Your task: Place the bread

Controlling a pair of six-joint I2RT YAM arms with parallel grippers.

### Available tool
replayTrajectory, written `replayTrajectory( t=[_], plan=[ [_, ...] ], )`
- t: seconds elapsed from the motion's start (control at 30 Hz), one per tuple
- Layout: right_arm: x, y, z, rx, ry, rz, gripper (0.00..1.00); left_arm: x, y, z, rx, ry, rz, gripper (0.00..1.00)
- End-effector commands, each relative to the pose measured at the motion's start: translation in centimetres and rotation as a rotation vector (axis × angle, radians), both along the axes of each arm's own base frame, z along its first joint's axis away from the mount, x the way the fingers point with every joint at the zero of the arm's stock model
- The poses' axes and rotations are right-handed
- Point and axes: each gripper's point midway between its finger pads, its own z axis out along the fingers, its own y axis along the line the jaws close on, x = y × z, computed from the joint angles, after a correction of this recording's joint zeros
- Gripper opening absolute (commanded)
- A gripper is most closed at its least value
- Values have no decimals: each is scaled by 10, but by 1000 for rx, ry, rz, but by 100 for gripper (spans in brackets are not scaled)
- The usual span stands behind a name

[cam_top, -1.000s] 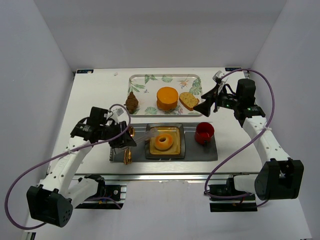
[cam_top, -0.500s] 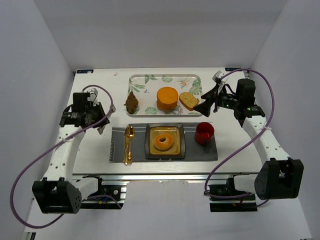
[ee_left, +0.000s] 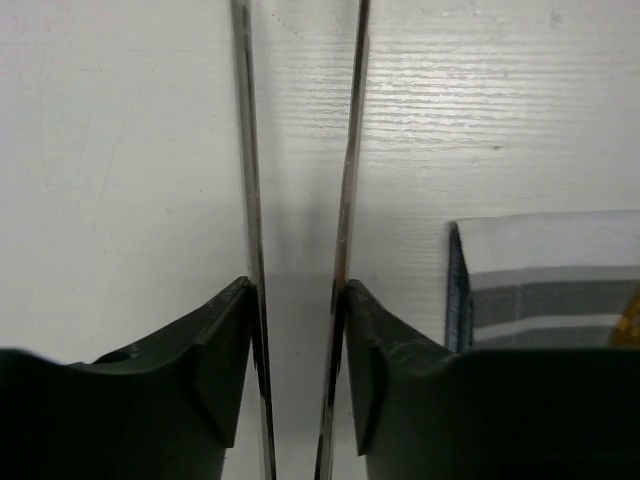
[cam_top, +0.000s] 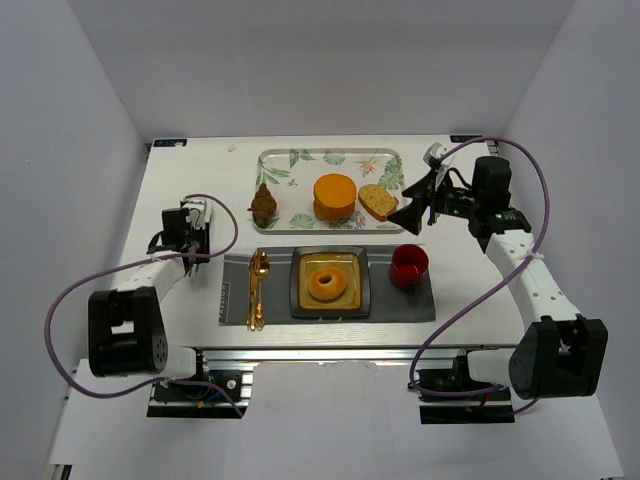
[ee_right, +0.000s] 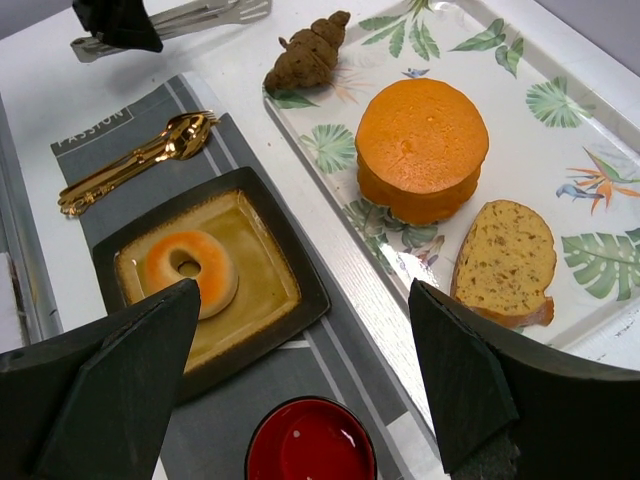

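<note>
The bread (cam_top: pixel 327 283), a golden-orange ring, lies on the dark square plate (cam_top: pixel 298 300) on the grey placemat; it also shows in the right wrist view (ee_right: pixel 190 272). My right gripper (cam_top: pixel 410 211) is wide open and empty, hovering above the gap between tray and red cup, behind and right of the bread (ee_right: pixel 305 290). My left gripper (cam_top: pixel 200 222) is pulled back at the left, off the placemat's far-left corner. Its black fingers stand a narrow gap apart with a pair of metal tongs between them. It shows at the top left of the right wrist view (ee_right: pixel 200 15).
A floral tray (cam_top: pixel 300 160) at the back holds an orange cylinder (cam_top: pixel 335 197) and a speckled bread slice (cam_top: pixel 378 202). A brown croissant-like piece (cam_top: pixel 263 205) lies at its left end. A red cup (cam_top: pixel 409 266) and gold cutlery (cam_top: pixel 257 290) flank the plate on the placemat (cam_top: pixel 400 303).
My left arm has drawn away from the gold cutlery on the placemat, first left, then folded back near its base. The cutlery stays on the mat. The right arm has not moved.
</note>
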Motion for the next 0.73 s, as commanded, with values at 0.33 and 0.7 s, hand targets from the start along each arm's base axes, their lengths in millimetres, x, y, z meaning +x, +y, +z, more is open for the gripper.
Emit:
replayTrajectory(
  t=[0.33, 0.7],
  plan=[
    [20, -18, -5, -59, 126, -206, 90, 6, 17, 10, -23, -68, 90, 79],
    [44, -16, 1, -81, 121, -301, 90, -1, -15, 159, -250, -423, 101, 97]
  ],
)
